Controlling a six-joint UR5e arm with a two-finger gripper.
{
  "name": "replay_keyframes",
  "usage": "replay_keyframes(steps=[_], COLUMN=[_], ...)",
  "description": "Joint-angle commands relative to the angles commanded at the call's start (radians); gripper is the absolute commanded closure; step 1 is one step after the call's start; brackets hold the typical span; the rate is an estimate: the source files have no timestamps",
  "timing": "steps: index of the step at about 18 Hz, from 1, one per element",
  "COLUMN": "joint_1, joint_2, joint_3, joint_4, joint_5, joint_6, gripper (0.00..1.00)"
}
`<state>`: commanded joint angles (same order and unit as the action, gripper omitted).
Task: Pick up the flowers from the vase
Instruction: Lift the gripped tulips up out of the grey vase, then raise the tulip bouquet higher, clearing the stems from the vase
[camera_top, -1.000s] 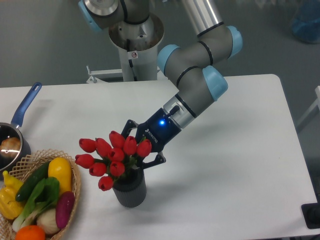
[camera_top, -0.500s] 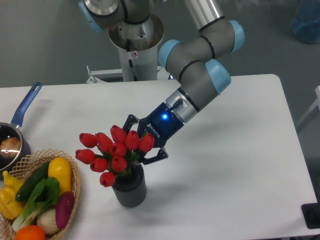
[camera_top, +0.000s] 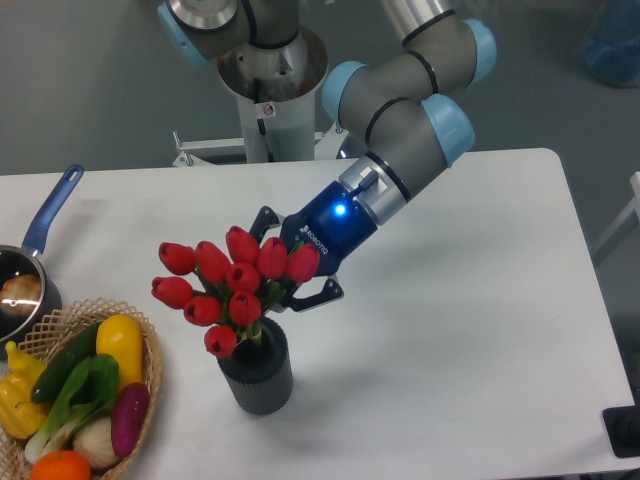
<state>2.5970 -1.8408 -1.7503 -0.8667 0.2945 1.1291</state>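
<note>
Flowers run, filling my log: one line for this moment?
hand: shut on red tulip bunch | stems low in ribbed dark grey vase | vase upright on table

Red flowers, ribbed dark grey vase, white table.

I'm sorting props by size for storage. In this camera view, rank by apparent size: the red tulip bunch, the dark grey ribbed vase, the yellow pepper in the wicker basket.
1. Red tulip bunch, clearly largest.
2. Dark grey ribbed vase.
3. Yellow pepper, clearly smaller than the vase.
</note>
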Motion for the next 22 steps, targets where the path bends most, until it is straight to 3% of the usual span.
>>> replay_keyframes(steps=[11,22], joint_1=[0.031,0.026], joint_2=[0.074,0.075], joint_3=[0.003,0.047], joint_4=[0.000,-0.002], joint_5=[-0.048,-0.057], joint_6=[-0.136,-0.166], gripper=[0.56,0.56])
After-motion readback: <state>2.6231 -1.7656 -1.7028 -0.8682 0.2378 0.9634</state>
